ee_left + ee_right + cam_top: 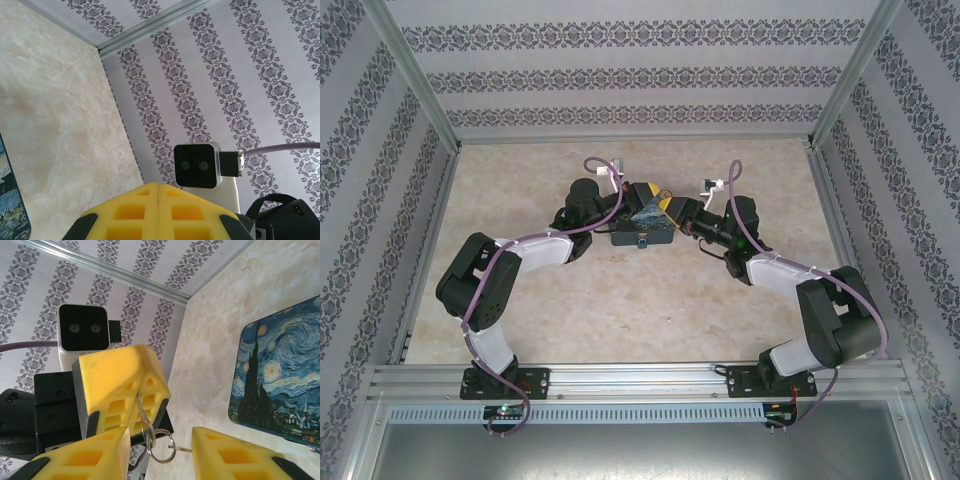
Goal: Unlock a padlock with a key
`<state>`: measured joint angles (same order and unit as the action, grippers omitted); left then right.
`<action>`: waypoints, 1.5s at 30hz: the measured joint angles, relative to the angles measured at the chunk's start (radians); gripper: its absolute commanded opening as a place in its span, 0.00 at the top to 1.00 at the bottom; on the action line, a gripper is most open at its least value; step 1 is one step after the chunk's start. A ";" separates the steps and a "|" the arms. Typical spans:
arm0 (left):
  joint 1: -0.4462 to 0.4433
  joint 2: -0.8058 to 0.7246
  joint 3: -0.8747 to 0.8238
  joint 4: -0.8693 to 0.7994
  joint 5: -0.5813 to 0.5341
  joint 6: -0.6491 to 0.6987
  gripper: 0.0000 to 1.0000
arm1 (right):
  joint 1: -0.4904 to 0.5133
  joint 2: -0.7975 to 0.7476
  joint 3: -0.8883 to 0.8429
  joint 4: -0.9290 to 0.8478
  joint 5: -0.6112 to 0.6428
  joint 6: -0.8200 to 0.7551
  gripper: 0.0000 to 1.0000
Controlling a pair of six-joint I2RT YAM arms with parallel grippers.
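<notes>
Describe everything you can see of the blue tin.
The blue tin is a flat rectangular box with rounded corners, metal by its look, its lid printed with a swirling night sky, yellow stars, a dark cypress and a village. It lies flat on the marbled table; nothing else touches the part in view.

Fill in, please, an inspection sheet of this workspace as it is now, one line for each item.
surface: beige marbled table, no spill seen
job's things: key pinched by the left gripper, rings hanging below
clutter: blue swirl tin lying flat on the table
grippers: left gripper shut on the key; right gripper open, one finger each side of the rings
cables: purple cables along both arms
surroundings: patterned walls, metal frame
</notes>
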<state>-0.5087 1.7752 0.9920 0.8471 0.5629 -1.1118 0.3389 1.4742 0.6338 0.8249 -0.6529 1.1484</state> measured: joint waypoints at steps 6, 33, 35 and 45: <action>0.000 0.000 -0.001 0.000 0.000 -0.001 1.00 | 0.011 0.024 0.018 0.034 0.000 0.009 0.70; 0.027 -0.086 0.066 -0.460 -0.044 -0.021 0.34 | 0.026 -0.032 0.033 -0.272 0.027 -0.212 1.00; 0.032 -0.102 0.119 -0.573 -0.043 -0.019 0.33 | 0.034 -0.058 0.047 -0.352 0.055 -0.275 1.00; 0.032 -0.089 0.276 -0.917 0.040 -0.066 0.37 | 0.242 -0.128 0.222 -0.809 0.419 -0.720 1.00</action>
<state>-0.4767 1.6863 1.2678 -0.0696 0.6025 -1.1778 0.5808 1.3464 0.8562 0.0154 -0.2337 0.4286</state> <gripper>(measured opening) 0.642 0.059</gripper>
